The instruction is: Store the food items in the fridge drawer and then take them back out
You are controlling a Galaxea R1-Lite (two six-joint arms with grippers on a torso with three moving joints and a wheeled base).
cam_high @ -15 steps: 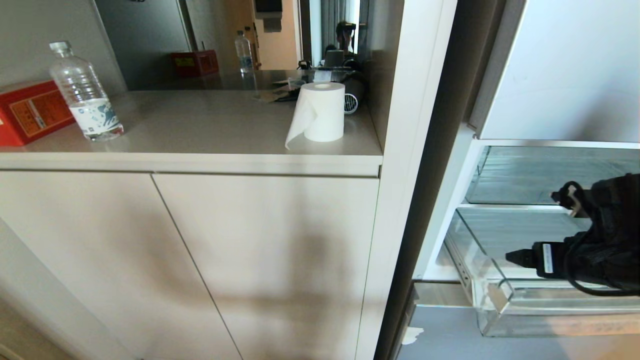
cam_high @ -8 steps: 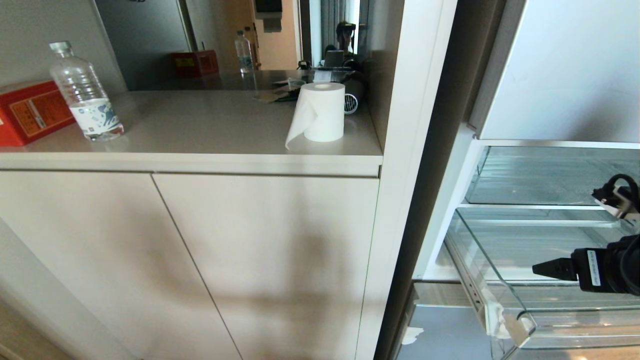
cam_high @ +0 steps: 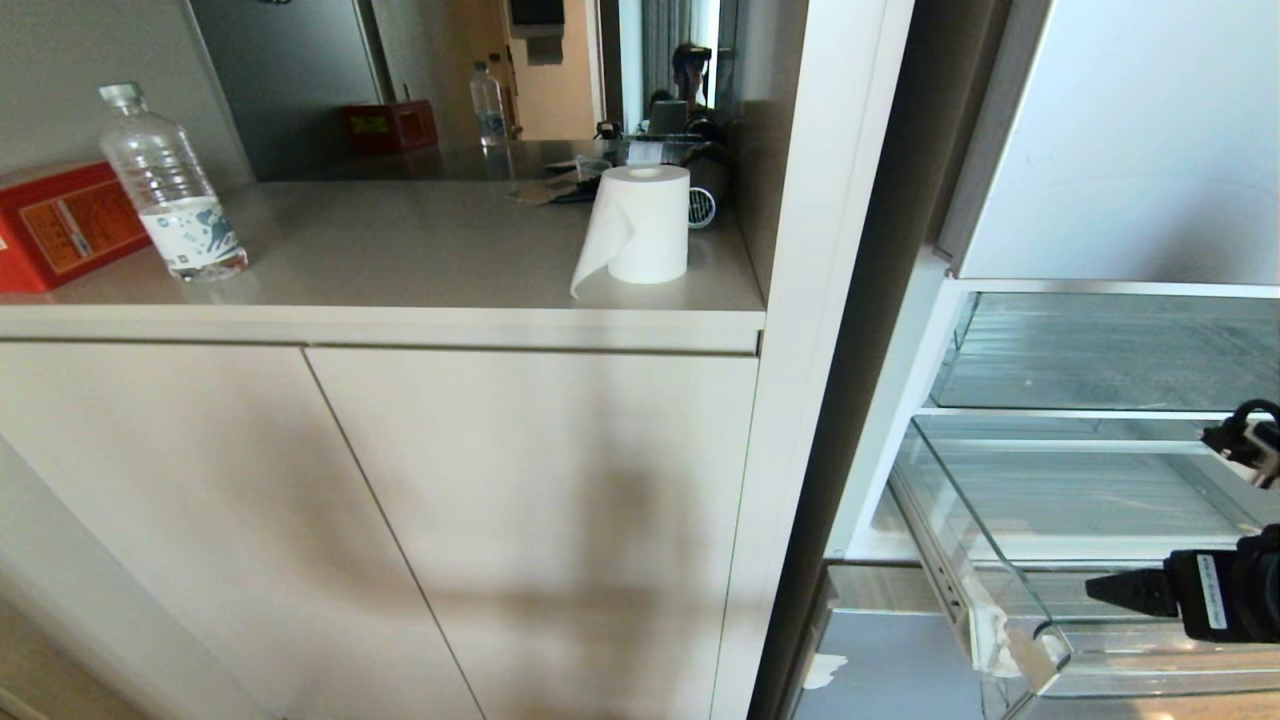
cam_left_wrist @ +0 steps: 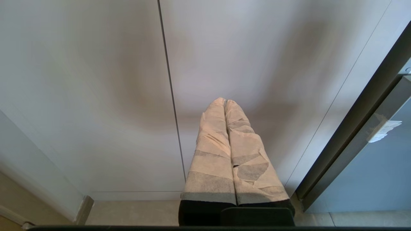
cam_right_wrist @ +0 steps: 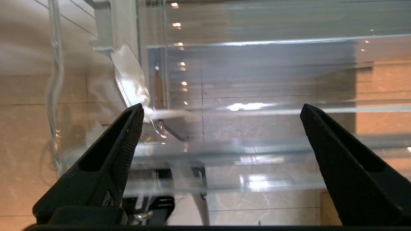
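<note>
The fridge drawer (cam_high: 1150, 678) is a clear pull-out tray standing out of the open fridge at the lower right of the head view. Nothing shows on the part of its floor that I can see. My right gripper (cam_high: 1125, 592) hangs over the drawer at the picture's right edge, with only one black finger showing there. In the right wrist view the right gripper (cam_right_wrist: 222, 107) is wide open with nothing between its fingers and the drawer (cam_right_wrist: 257, 48) beyond them. My left gripper (cam_left_wrist: 224, 101), wrapped in tape, is shut and parked before a cabinet door. The food items are out of view.
Left of the fridge a counter (cam_high: 450, 290) carries a water bottle (cam_high: 170, 185), a red box (cam_high: 60, 220) and a paper roll (cam_high: 640, 225). Cabinet doors (cam_high: 500, 520) run below. A glass shelf (cam_high: 1100, 350) sits above the drawer. A mirror shows a person's reflection (cam_high: 692, 75).
The drawer has slid further out of the fridge. My right gripper has drawn back to the right and lower, leaving more of the drawer uncovered. The left arm is still.
</note>
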